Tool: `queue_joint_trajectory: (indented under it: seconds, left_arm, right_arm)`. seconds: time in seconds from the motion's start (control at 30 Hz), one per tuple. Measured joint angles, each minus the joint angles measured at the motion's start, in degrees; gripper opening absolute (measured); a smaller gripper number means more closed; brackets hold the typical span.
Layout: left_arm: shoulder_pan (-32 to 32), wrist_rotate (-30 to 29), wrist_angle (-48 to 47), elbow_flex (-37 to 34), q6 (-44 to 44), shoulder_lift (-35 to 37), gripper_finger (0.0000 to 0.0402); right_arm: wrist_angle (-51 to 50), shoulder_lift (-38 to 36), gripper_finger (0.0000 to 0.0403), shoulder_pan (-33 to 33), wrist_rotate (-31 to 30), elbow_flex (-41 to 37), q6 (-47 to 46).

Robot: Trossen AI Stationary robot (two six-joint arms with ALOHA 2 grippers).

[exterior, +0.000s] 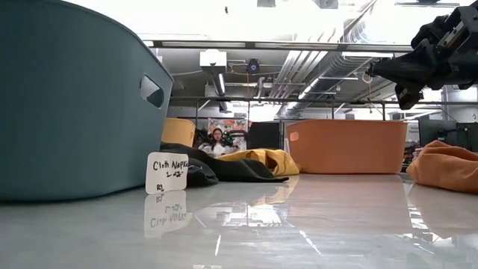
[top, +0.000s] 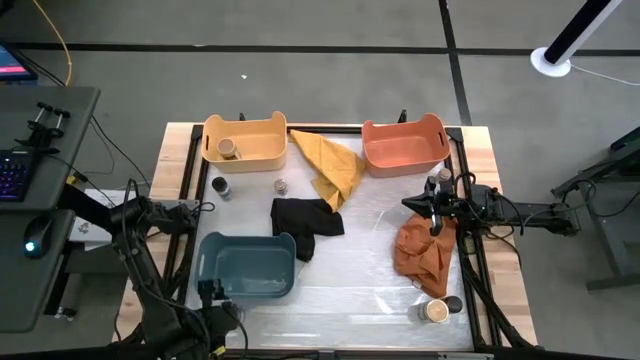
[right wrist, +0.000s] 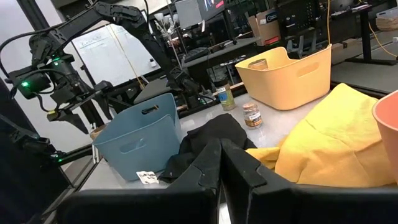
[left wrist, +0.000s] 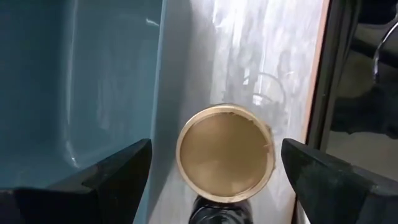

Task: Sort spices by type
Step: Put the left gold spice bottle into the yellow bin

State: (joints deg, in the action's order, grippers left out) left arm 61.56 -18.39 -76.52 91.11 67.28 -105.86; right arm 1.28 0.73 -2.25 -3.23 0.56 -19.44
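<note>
My left gripper (top: 210,293) hangs open at the near left, pointing down beside the blue bin (top: 250,266). In its wrist view a tan-topped spice jar (left wrist: 225,157) stands on the table between and below the spread fingers (left wrist: 118,171), untouched. Other jars: one in the yellow bin (top: 228,150), a dark-topped one (top: 221,187), a small brownish one (top: 281,186), two at the near right (top: 437,312), and some by the right arm (top: 441,178). My right gripper (top: 412,203) is shut and level above the table's right side, holding nothing.
An orange bin (top: 405,146) stands at the far right. A yellow cloth (top: 332,166) and a black cloth (top: 305,220) lie mid-table, and an orange cloth (top: 424,252) at the table's right side. A small label card (exterior: 166,172) stands by the blue bin. The table's dark frame (left wrist: 320,106) runs close beside the jar.
</note>
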Motion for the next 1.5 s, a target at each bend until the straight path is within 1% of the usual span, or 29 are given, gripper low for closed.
queue_joint_trajectory:
  seconds: [0.27,0.4,0.53,0.73,1.37,1.5]
  left_arm:
    - [-0.02,-0.01,0.23,-0.24,4.45,0.00,0.0344]
    - [-0.04,1.32,2.36,-0.24,5.34,0.00,0.0344]
    - [-0.04,1.66,4.27,-0.24,4.55,0.00,0.0344]
    - [-0.46,1.86,0.70,-0.26,5.52,0.00,0.0344]
    - [-0.52,4.76,1.32,-0.33,4.21,-0.83,0.0344]
    - [-0.84,3.06,0.59,-0.33,4.40,-0.79,0.0344]
  right_arm:
    - [0.00,0.02,0.0003,0.00,0.00,0.01,0.00]
    - [0.00,0.00,0.0003,0.01,0.01,0.00,0.00]
    - [0.00,0.01,0.0003,0.01,0.01,0.02,0.00]
    - [0.00,0.00,0.0003,0.01,0.01,0.01,0.00]
    - [0.00,0.02,0.0003,-0.01,0.01,0.02,0.00]
    - [0.00,0.00,0.0003,0.00,0.00,0.01,0.00]
